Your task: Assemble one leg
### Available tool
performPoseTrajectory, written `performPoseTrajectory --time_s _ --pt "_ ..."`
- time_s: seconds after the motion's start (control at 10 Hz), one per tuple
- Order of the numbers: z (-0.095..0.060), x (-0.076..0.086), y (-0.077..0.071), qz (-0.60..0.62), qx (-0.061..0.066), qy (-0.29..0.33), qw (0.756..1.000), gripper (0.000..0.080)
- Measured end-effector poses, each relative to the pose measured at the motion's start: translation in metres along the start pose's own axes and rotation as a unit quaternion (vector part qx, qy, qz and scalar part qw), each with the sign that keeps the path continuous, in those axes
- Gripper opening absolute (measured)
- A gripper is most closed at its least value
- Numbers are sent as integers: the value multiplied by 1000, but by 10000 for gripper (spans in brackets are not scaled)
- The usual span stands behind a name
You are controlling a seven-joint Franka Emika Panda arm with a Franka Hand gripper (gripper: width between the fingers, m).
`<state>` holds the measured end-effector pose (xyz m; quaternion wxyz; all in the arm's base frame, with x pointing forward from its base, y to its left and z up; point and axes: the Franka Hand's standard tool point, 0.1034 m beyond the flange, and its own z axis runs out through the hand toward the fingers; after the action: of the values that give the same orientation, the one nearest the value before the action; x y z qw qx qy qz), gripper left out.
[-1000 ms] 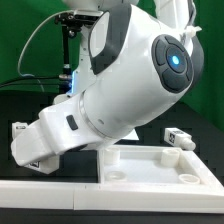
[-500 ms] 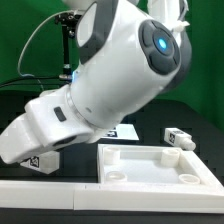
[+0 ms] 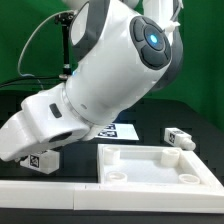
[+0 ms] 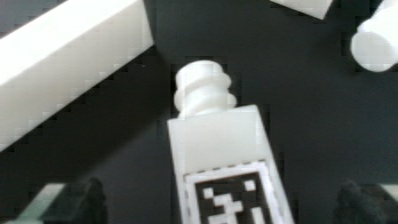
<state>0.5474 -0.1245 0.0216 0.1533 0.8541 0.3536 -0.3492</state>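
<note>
Three legs are in sight. The right leg lies on the dark counter at the exterior view's right, just beyond the one white tray piece. The left leg lies at the exterior view's left, under the wrist. The pincer stands released, spread wide (fingertips dark and blurred), straddling the left leg without touching it.
</note>
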Motion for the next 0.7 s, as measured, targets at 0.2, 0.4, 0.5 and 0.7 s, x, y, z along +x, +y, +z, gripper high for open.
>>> performPoseTrajectory --time_s 0.2,0.4,0.5,0.7 --pt "2 4 5 31 -4 -18 999 649" --pt "0 16 4 38 -13 -17 999 649" --pt "0 16 4 38 -12 -18 999 649" --pt "1 16 4 38 -12 -18 999 649"
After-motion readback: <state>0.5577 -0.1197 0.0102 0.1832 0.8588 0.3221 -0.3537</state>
